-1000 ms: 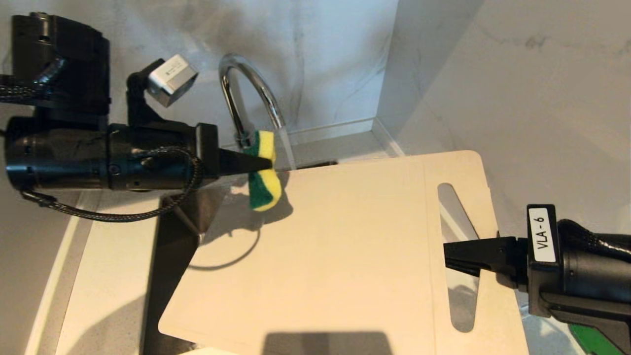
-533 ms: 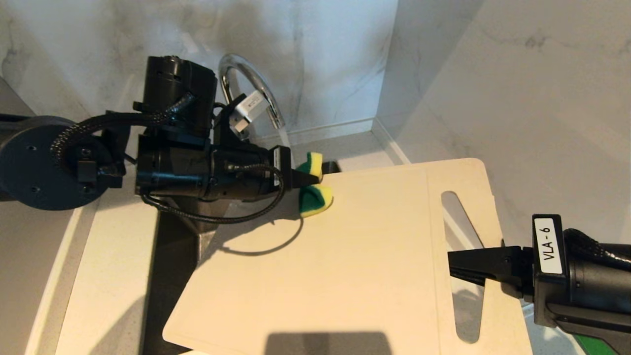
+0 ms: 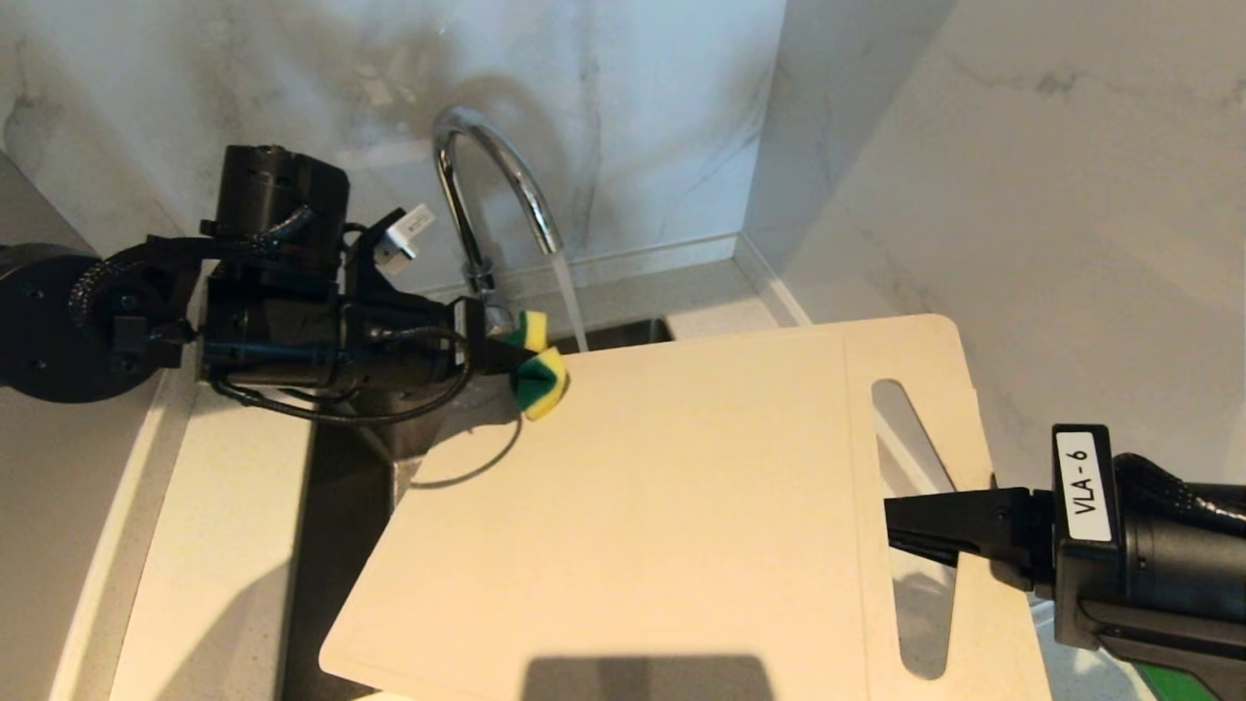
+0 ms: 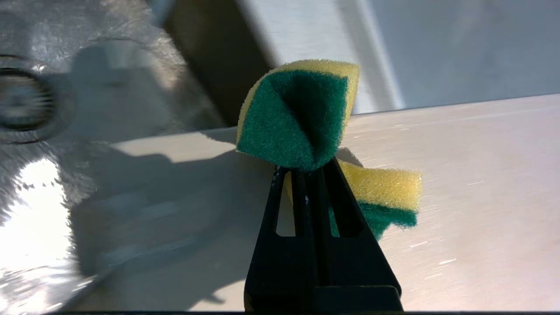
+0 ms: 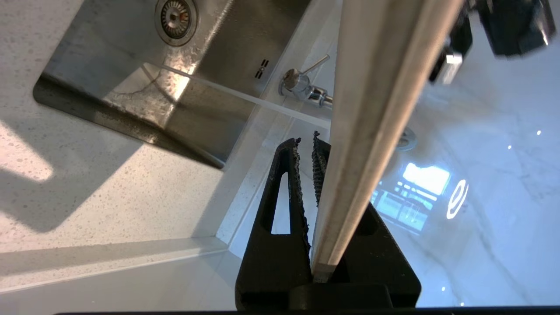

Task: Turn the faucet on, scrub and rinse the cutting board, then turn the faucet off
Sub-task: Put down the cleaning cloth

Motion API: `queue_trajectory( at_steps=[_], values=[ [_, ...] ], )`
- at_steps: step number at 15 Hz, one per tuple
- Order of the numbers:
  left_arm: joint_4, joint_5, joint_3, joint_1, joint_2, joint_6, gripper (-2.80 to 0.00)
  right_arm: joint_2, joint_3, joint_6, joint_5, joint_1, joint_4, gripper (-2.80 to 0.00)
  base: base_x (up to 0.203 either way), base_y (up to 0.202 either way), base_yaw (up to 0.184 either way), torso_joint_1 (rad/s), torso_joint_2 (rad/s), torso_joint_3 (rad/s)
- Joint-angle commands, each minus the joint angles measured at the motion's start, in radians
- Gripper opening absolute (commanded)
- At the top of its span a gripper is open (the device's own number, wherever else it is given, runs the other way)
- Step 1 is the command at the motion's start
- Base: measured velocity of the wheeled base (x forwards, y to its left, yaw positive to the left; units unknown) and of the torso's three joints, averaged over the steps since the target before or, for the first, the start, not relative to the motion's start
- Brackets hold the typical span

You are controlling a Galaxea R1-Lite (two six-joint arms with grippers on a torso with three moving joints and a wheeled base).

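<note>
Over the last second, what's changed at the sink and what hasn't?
The left gripper, shut on the sponge, swept along the far edge of the cutting board toward the handle slot, then came back to the corner beside the faucet; its wrist also turned. Unchanged: water runs from the spout, and the right gripper holds the board by its slotted end over the sink.

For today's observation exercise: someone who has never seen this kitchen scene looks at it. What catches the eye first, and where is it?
The large cream cutting board fills the middle, held tilted over the steel sink, its handle-slot edge clamped in the right claw. At its far corner, the left claw pinches a folded green-and-yellow sponge against the board. Behind it, the chrome gooseneck faucet pours a stream of water.
</note>
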Motion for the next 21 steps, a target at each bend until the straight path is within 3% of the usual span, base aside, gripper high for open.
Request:
queue_trajectory(
  at_steps=[1,10,12,16,19,21],
  values=[
    [-0.003,-0.031,0.08,0.077,-0.065,0.035,-2.8,0.001,-0.007,-0.003,0.002,0.0,-0.002,-2.8,0.0,0.0,0.0,0.0,0.0,0.0],
    [-0.034,-0.233,0.211,0.387,-0.116,0.084,-2.8,0.001,-0.001,0.002,0.003,0.0,-0.035,-2.8,0.0,0.0,0.0,0.0,0.0,0.0],
    [-0.044,-0.254,0.208,0.406,-0.148,0.085,-2.8,0.004,-0.001,0.002,0.003,0.0,-0.035,-2.8,0.0,0.0,0.0,0.0,0.0,0.0],
    [-0.029,-0.272,0.137,0.355,-0.249,0.048,-2.8,0.003,0.001,0.001,0.003,0.0,-0.035,-2.8,0.0,0.0,0.0,0.0,0.0,0.0],
    [0.058,-0.262,0.06,0.224,-0.303,0.004,-2.8,0.005,0.001,0.002,0.003,0.0,-0.035,-2.8,0.0,0.0,0.0,0.0,0.0,0.0],
    [0.106,-0.222,0.057,0.089,-0.333,0.001,-2.8,0.009,0.002,0.001,0.003,0.0,-0.037,-2.8,0.0,0.0,0.0,0.0,0.0,0.0]
  ],
)
